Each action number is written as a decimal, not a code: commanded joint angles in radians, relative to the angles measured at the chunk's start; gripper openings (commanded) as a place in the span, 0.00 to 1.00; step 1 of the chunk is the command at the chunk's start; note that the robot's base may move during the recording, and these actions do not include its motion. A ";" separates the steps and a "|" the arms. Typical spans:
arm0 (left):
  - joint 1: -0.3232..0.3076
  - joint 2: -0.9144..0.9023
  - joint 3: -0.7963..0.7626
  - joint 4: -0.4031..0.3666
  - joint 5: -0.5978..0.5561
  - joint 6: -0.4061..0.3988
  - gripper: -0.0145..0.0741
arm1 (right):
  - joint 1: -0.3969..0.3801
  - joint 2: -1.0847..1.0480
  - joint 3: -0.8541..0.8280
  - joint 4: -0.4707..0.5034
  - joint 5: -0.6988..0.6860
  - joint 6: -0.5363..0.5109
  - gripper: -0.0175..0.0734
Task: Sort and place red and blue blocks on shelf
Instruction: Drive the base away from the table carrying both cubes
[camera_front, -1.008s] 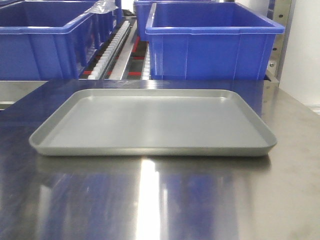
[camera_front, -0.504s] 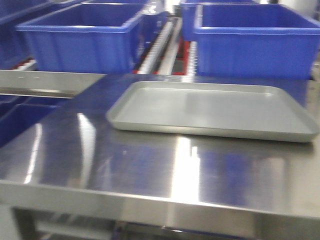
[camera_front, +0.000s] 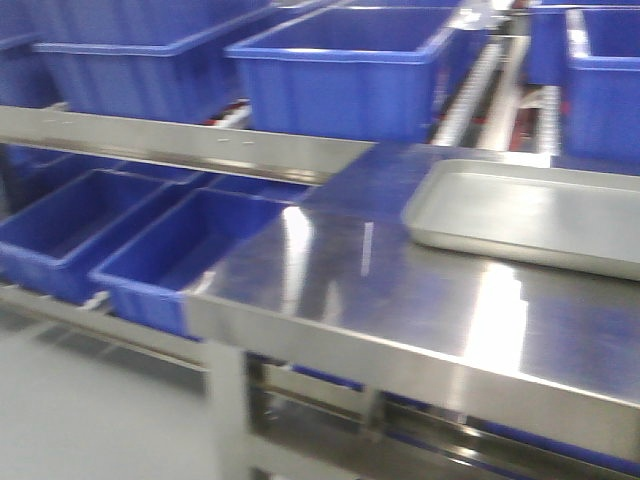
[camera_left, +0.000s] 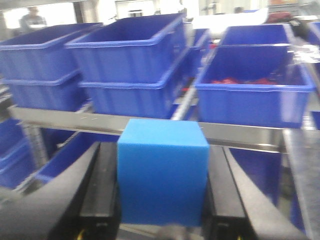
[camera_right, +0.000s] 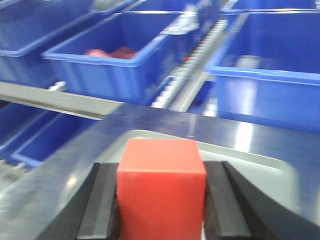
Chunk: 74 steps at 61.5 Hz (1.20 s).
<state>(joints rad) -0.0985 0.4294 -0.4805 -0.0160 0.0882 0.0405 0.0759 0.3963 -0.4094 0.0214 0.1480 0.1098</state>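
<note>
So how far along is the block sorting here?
Done: both pick-ups. In hand: the left end effector clamps the light blue block, and the right end effector clamps the red block. Left: placing both on the shelf, where neither sits yet.

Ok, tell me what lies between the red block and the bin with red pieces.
Right wrist view: grey tray rim, steel tabletop, then the shelf's front rail.
</note>
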 joint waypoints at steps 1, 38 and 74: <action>0.001 0.009 -0.028 -0.007 -0.088 -0.002 0.30 | -0.006 0.005 -0.028 -0.008 -0.087 -0.007 0.25; 0.001 0.009 -0.028 -0.007 -0.088 -0.002 0.30 | -0.006 0.005 -0.028 -0.008 -0.087 -0.007 0.25; 0.001 0.009 -0.028 -0.007 -0.088 -0.002 0.30 | -0.006 0.005 -0.028 -0.008 -0.087 -0.007 0.25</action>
<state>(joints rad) -0.0985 0.4294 -0.4805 -0.0178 0.0882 0.0405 0.0759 0.3963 -0.4094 0.0198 0.1480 0.1098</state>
